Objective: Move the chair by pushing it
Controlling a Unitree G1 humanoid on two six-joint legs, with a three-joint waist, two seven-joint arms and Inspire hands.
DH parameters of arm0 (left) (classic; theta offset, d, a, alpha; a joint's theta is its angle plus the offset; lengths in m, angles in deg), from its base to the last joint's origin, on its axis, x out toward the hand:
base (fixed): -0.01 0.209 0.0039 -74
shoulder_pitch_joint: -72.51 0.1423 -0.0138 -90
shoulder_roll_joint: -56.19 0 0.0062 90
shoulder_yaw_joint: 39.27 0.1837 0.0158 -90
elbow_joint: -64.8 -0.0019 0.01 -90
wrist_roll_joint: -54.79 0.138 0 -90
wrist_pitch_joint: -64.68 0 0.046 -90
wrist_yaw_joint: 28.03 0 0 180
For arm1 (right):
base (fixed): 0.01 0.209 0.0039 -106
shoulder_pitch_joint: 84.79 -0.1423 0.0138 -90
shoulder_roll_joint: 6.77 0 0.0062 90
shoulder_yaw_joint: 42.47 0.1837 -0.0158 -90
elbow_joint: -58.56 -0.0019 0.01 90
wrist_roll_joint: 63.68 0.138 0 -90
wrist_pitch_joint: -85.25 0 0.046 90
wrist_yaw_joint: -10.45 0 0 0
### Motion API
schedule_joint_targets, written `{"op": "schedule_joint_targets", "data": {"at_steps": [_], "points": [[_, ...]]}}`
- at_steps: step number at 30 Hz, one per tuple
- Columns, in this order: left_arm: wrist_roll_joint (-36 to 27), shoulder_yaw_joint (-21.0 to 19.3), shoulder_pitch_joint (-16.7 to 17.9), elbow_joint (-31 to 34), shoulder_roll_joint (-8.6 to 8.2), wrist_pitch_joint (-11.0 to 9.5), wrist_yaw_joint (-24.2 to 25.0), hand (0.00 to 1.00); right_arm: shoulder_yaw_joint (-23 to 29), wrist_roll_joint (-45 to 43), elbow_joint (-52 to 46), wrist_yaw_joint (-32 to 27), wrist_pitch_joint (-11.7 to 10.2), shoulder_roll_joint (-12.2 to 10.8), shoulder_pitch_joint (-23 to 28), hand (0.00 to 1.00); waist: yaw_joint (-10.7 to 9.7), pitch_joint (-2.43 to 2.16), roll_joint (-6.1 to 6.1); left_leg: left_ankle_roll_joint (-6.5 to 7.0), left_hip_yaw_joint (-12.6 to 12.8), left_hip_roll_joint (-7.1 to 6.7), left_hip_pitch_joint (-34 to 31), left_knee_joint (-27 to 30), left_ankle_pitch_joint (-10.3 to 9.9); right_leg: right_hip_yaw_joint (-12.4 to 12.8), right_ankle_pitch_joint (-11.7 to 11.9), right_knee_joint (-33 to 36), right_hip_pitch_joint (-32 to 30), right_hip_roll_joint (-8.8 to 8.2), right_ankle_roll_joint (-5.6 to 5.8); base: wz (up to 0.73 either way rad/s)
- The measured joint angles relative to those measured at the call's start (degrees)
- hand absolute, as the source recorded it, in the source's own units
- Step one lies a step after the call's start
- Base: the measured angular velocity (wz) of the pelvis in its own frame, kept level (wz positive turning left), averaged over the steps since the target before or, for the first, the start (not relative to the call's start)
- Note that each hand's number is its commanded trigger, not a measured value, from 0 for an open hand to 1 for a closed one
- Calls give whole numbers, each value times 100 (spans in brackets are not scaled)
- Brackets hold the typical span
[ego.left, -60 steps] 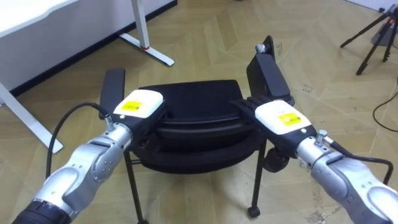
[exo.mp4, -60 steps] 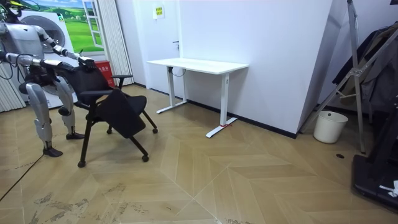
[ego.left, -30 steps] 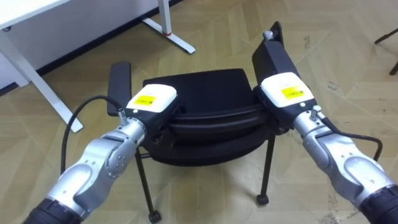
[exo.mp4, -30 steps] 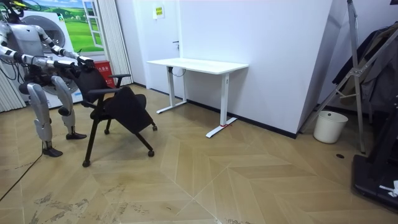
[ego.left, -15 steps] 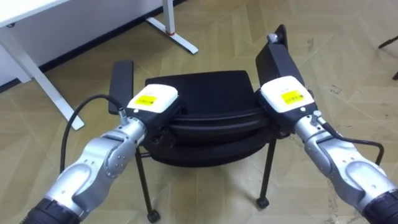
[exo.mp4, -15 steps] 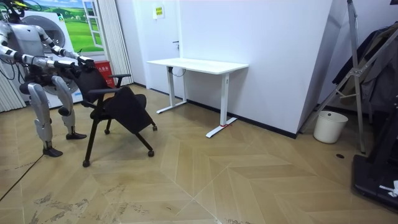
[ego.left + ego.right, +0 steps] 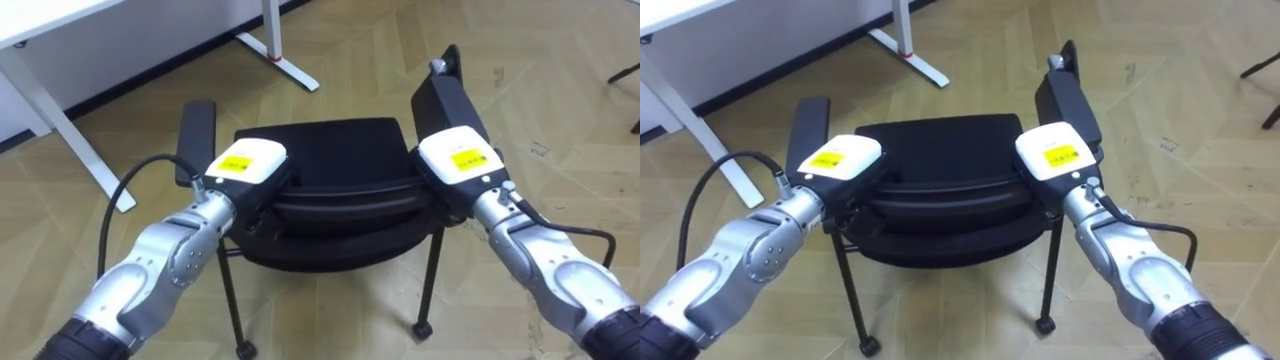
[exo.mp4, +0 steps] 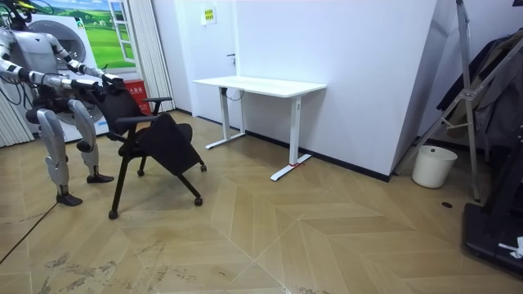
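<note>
Fingers of both hands are out of sight beyond the top edge of the backrest, so whether they are spread, together or clamped cannot be told. In the left eye view the left hand [image 7: 245, 163] sits at centre left and the right hand [image 7: 458, 155] at centre right, each presenting its white back with a yellow label, each touching the upper edge of the chair [image 7: 320, 150]. That view, from above, records a black chair at frame centre with a flat dark seat, a curved backrest nearest the camera, two padded armrests flanking the seat, and thin black legs ending in small casters at the lower edge. A white desk [image 7: 60, 30] crosses the upper left corner, its leg and foot just beyond the chair on the wooden floor [image 7: 560, 60]. The room view supplies what the head camera cannot: the robot stands upright at the far left of the frame, behind the chair [image 8: 159, 139], arms stretched forward to the backrest. There a broad black panel of the chair slopes down toward the room view's right, and the legs splay outward to the floor. The desk [image 8: 260, 84] stands against the white wall, well apart from the chair, and a white bin [image 8: 433, 166] sits at the right.
</note>
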Motion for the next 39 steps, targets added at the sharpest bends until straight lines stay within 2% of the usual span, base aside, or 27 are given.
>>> {"op": "schedule_joint_targets", "data": {"at_steps": [4, 9, 13, 16, 17, 18, 19, 20, 21, 22, 23, 24, 26, 27, 28, 30, 31, 32, 33, 34, 36, 37, 38, 39], "points": [[19, -7, -4, -56, 26, -95, 9, 100, 2, 9, -19, 1, -10, -3, 77, 100, 46, -25, -73, 0, 2, -1, 9, 11, 0, -40, 0, -62, 55, 6, 0, 2], [113, -101, -52, -244, 20, -296, -12, 100, 3, 27, 33, 2, -48, -46, 64, 100, 81, -1, -125, -1, 12, 23, -24, 90, 0, -59, -1, -46, 52, 17, -2, 0], [221, -96, -152, -577, -30, -468, -129, 100, 12, 17, 327, -49, -63, -208, -17, 100, 78, 31, -210, -4, 19, 43, -189, 423, -4, -98, -19, 7, 82, 20, -31, 11], [256, -64, -422, -1016, -93, -608, -286, 100, 13, 13, 784, -97, -198, -369, -300, 100, 62, 62, -234, -28, 27, 141, -739, 1327, -21, -163, -164, 392, -117, 33, -141, 22], [250, -30, -549, -1201, -107, -618, -364, 100, 13, 14, 989, -136, -307, -406, -416, 100, 27, 85, -227, -29, 21, 187, -1002, 1842, -20, -286, -314, 577, -140, 28, -189, 39], [236, 54, -671, -1411, -183, -627, -426, 100, 14, 31, 1164, -177, -408, -408, -466, 100, 9, 91, -185, -26, 26, 288, -1265, 2403, -12, -387, -470, 739, -122, 82, -235, 46], [235, 98, -703, -1480, -202, -627, -466, 100, 15, 35, 1217, -186, -433, -408, -471, 100, 0, 100, -158, -26, 46, 369, -1393, 2713, 10, -463, -558, 852, -124, 107, -270, 50], [223, 158, -722, -1594, -212, -675, -522, 100, 15, 33, 1286, -211, -483, -413, -430, 100, 7, 144, -109, -23, 123, 522, -1662, 3363, 165, -521, -794, 1093, -124, 108, -326, 36], [206, 215, -713, -1697, -219, -749, -540, 100, 15, 31, 1314, -216, -521, -426, -338, 100, 57, 134, -169, 26, 223, 657, -1881, 3864, 479, -551, -1005, 1364, -91, 75, -380, 29], [192, 244, -707, -1747, -218, -776, -543, 100, 8, 35, 1332, -215, -537, -439, -303, 100, 98, 132, -193, 57, 275, 709, -1975, 4091, 684, -549, -1078, 1486, -84, 50, -409, 13], [149, 245, -680, -1824, -220, -827, -569, 100, 4, 66, 1365, -207, -586, -449, -294, 100, 173, 177, -251, 85, 302, 784, -2226, 4470, 1156, -554, -1194, 1680, -73, 21, -483, 8], [66, 231, -627, -1842, -216, -831, -600, 100, 8, 77, 1334, -210, -608, -451, -279, 100, 210, 165, -198, 158, 290, 819, -2431, 4680, 1431, -624, -1276, 1811, -83, -7, -565, 14], [-72, 229, -597, -1910, -212, -835, -668, 100, 12, 63, 1288, -241, -634, -430, -291, 100, 200, 167, -134, 222, 431, 773, -2555, 4494, 1290, -692, -1340, 1938, -119, -27, -647, 7], [-115, 219, -543, -1938, -210, -836, -741, 100, 9, 34, 1297, -274, -653, -442, -296, 100, 217, 182, -53, 211, 507, 673, -2568, 4168, 1173, -729, -1369, 1975, -114, -23, -697, -6], [-117, 209, -503, -1939, -208, -843, -791, 100, 10, -1, 1297, -291, -661, -449, -290, 100, 223, 188, -31, 216, 576, 604, -2550, 3950, 1151, -734, -1375, 1975, -112, -16, -708, -3], [-113, 177, -461, -1927, -197, -863, -889, 100, 28, -41, 1271, -341, -679, -461, -290, 100, 245, 171, -29, 217, 787, 337, -2430, 2885, 1149, -746, -1397, 1971, -132, 11, -733, -3], [-124, 175, -464, -1913, -168, -870, -894, 100, 18, -37, 1250, -364, -681, -459, -290, 100, 294, 159, -17, 217, 957, 286, -2341, 2447, 1148, -720, -1428, 1973, -152, 41, -741, -15], [-123, 175, -470, -1912, -156, -879, -901, 100, 12, -37, 1248, -378, -682, -457, -289, 100, 342, 166, 6, 218, 1030, 288, -2301, 2293, 1148, -688, -1446, 1974, -166, 68, -733, -27], [-120, 171, -475, -1880, -114, -889, -913, 100, -1, -9, 1247, -391, -691, -463, -291, 100, 426, 142, 14, 225, 1102, 286, -2283, 2082, 1144, -639, -1497, 1976, -222, 104, -684, -24], [-120, 171, -487, -1849, -80, -889, -913, 100, -1, -6, 1246, -402, -694, -474, -296, 100, 431, 131, -8, 234, 1144, 271, -2274, 2015, 1139, -635, -1510, 1974, -238, 105, -677, -13], [-107, 129, -421, -1729, -24, -889, -919, 100, 4, -10, 1245, -504, -726, -473, -292, 100, 448, 110, -50, 449, 1299, 171, -2101, 1811, 979, -571, -1594, 1949, -236, 61, -598, -13], [-93, 119, -371, -1637, 10, -881, -918, 100, -5, -16, 1244, -535, -728, -485, -273, 100, 471, 68, -103, 488, 1294, 89, -1942, 1725, 830, -568, -1653, 1951, -210, -21, -557, -25], [-91, 111, -345, -1575, 40, -878, -918, 100, -19, -13, 1236, -537, -727, -493, -265, 100, 477, 45, -137, 462, 1326, 48, -1861, 1671, 717, -569, -1660, 1948, -183, -66, -510, -17], [-93, 116, -270, -1533, 73, -892, -927, 100, -81, 41, 1220, -538, -717, -485, -253, 100, 519, 3, -242, 489, 1355, -79, -1616, 1461, 525, -575, -1659, 2042, -115, -194, -530, -10]]}}
